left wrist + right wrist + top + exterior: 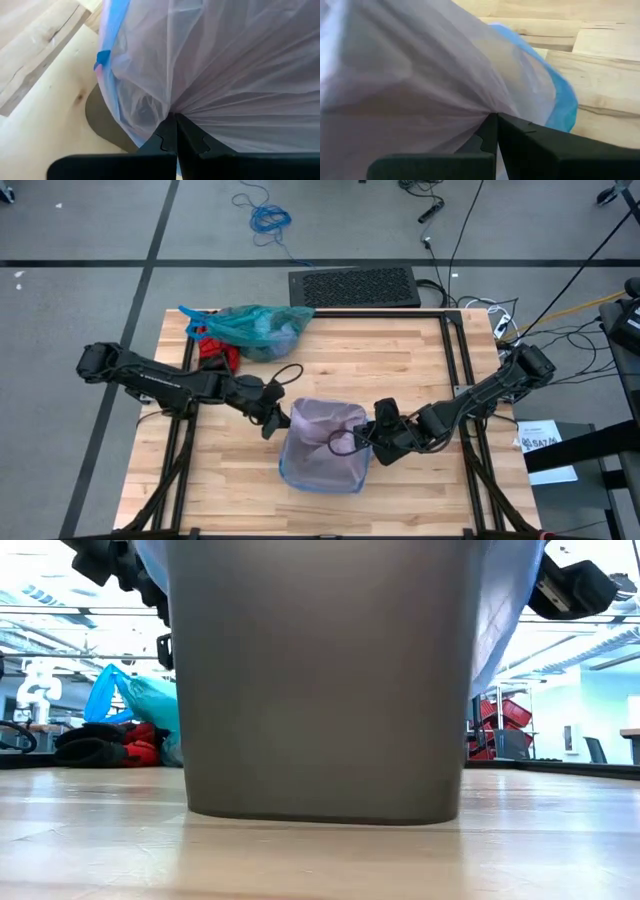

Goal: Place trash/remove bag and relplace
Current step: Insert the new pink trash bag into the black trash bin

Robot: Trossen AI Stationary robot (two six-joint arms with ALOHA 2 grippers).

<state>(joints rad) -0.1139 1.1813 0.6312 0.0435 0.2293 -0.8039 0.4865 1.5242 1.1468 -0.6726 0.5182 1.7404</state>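
A pale pink translucent bag with a blue edge is draped over a grey bin that stands on its base at the table's middle, near the front. My left gripper is shut on the bag's left side, my right gripper on its right side. The teal-green bag lies bunched on the table at the far left, touched by neither gripper; the low view shows this teal-green bag behind the bin. My left gripper pinches the pink bag's film between its two fingertips, where pleats gather and fan out taut. The fingers come from the table's left, slanting down. The film spreads over the bin's side. My right gripper pinches the pink film between its fingertips, not far from the blue edge. The fingers come from the table's right, slanting down. The film is drawn into folds at the fingertips and stretches away over the bin.
Red and black things lie beside the teal-green bag at the far left. A dark grille sits just beyond the table's far edge. Cables and a sheet of paper lie off the right side. Bare wood lies near the front corners.
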